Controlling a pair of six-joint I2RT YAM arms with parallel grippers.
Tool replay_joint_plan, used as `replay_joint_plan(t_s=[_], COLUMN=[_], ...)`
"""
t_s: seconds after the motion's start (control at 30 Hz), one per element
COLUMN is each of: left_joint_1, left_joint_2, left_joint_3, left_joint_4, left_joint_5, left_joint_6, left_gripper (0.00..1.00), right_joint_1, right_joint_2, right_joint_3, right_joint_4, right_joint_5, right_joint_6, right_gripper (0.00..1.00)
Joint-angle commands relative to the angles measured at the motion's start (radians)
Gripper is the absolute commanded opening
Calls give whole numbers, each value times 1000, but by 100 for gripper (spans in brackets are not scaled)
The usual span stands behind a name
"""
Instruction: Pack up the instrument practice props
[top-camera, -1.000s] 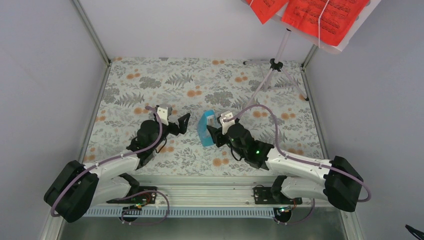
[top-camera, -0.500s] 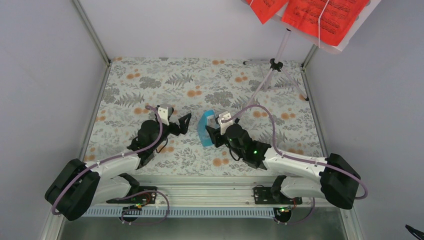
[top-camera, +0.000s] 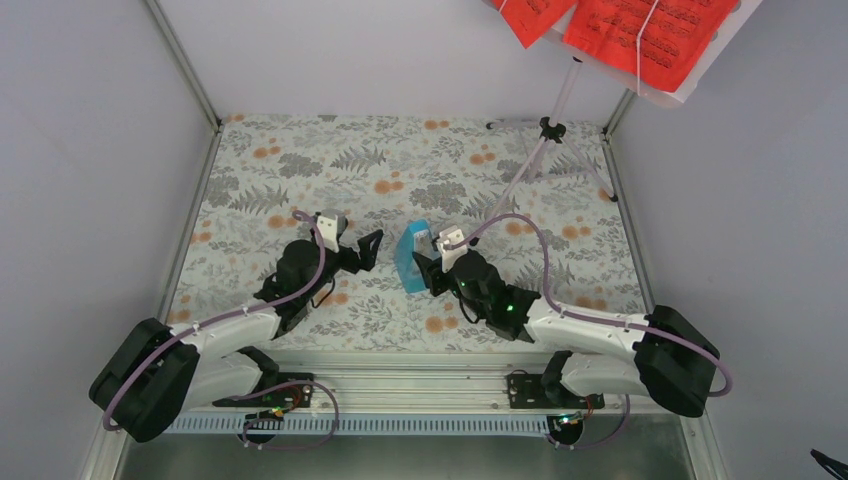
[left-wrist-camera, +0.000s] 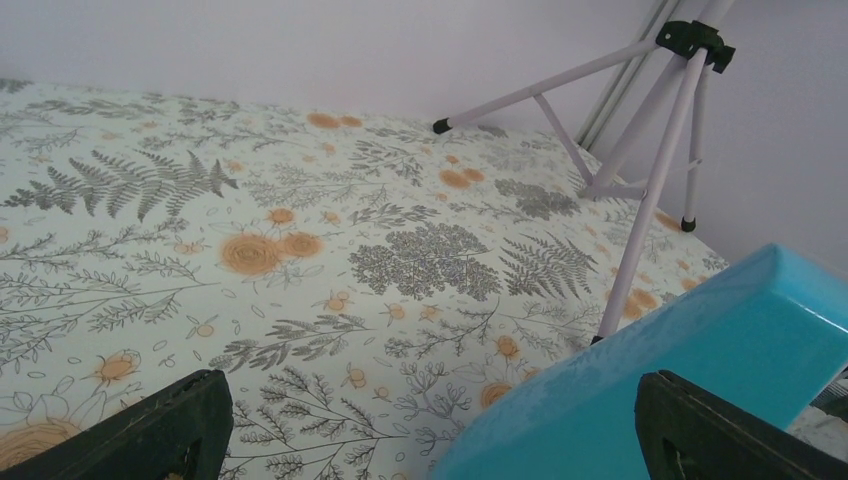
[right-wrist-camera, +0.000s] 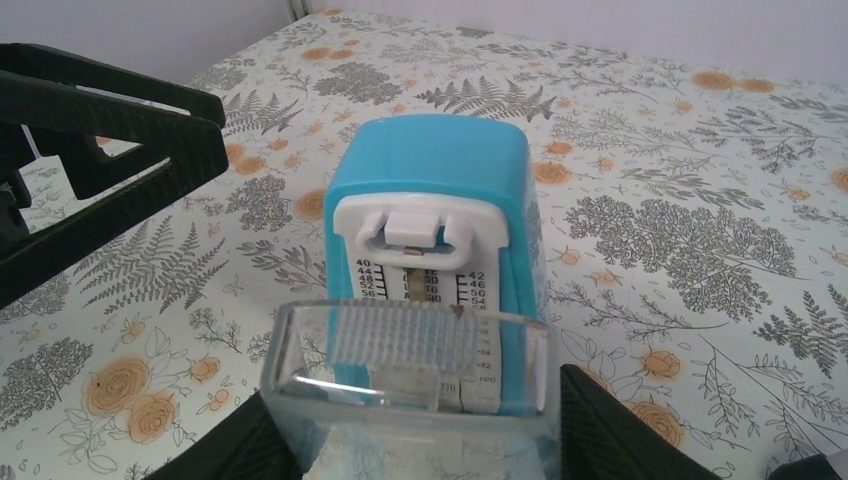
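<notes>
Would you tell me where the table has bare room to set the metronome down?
The far-left stretch of table, left of the music stand, lies bare. It is crowded mid-table, where the left gripper faces the metronome held in the right gripper, and around the stand's legs far right.

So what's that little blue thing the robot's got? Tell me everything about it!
It's a small metronome, a bright blue wedge of shiny plastic with rounded corners. Its white face has a little clip on top and a scale of black numbers. A clear ribbed piece crosses its lower front. The right gripper holds it by its base, tilted, near the middle of the table.
</notes>
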Motion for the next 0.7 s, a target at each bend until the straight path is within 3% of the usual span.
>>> replay_joint_plan(t_s=[0.0, 0.67], left_joint_1=[-7, -6], left_joint_2=[-23, -17], left_joint_3=[-1, -12], left_joint_4=[-3, -16], left_joint_5=[5, 7], left_joint_6=[4, -20], left_gripper=[100, 100], right_joint_1=[7, 7], right_joint_2=[10, 65], right_joint_3=[-30, -30], right_joint_4=[51, 56], right_joint_5=[38, 11], right_joint_6=[-23, -5], right_gripper=[49, 52])
